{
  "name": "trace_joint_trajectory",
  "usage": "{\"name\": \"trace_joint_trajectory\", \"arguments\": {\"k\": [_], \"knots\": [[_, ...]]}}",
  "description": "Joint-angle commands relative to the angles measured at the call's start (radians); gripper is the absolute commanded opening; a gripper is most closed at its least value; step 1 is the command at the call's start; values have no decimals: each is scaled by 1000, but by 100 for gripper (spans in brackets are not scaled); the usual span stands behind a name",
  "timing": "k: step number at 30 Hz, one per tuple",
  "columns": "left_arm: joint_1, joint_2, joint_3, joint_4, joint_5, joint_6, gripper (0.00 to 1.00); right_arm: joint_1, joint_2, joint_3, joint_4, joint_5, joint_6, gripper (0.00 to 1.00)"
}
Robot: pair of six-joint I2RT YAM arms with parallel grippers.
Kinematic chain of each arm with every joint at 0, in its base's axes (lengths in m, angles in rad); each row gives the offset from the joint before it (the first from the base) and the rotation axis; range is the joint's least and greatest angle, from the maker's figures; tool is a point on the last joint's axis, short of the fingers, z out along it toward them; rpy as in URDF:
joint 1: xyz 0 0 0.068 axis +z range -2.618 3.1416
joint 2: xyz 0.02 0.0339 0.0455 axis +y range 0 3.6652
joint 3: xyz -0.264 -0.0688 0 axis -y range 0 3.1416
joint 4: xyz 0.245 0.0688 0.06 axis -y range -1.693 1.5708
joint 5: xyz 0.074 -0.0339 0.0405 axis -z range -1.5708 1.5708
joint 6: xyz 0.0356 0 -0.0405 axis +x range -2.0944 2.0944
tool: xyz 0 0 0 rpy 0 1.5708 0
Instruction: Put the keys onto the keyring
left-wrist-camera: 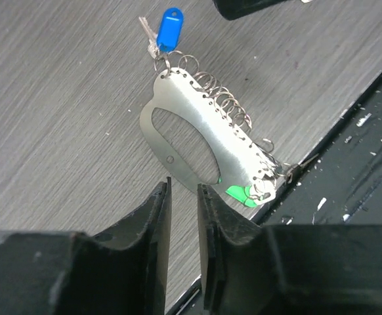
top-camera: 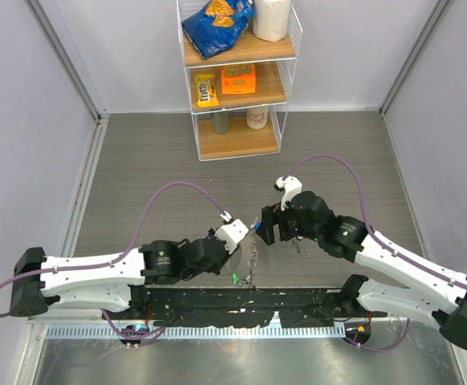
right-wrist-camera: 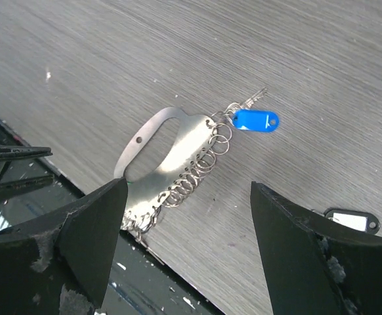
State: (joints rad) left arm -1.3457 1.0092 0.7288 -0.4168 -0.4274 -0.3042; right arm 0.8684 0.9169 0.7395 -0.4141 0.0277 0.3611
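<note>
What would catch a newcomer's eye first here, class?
A shiny metal keyring, edged with small rings, lies on the grey table between the left arm's nearly closed fingers and the right arm's open fingers. A blue tag sits at one end, a green tag at the other. A wire shelf of snacks stands at the back.

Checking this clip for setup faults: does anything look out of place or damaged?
The black rail at the near edge has chipped, flecked paint, and the keyring lies with its green tag right at that rail. Nothing else stands out.
</note>
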Motion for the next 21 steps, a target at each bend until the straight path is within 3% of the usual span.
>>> {"name": "trace_joint_trajectory", "arguments": {"k": [1, 7, 16, 21], "knots": [[57, 43, -35, 124, 21, -24, 31, 6, 60, -6, 86, 103, 88, 81], [132, 88, -112, 243, 99, -38, 41, 6, 158, -6, 144, 139, 147, 75], [177, 192, -167, 395, 159, -65, 45, 4, 330, -23, 251, 129, 262, 59], [201, 241, -192, 457, 177, -79, 45, 4, 410, -22, 294, 100, 315, 57]]}}
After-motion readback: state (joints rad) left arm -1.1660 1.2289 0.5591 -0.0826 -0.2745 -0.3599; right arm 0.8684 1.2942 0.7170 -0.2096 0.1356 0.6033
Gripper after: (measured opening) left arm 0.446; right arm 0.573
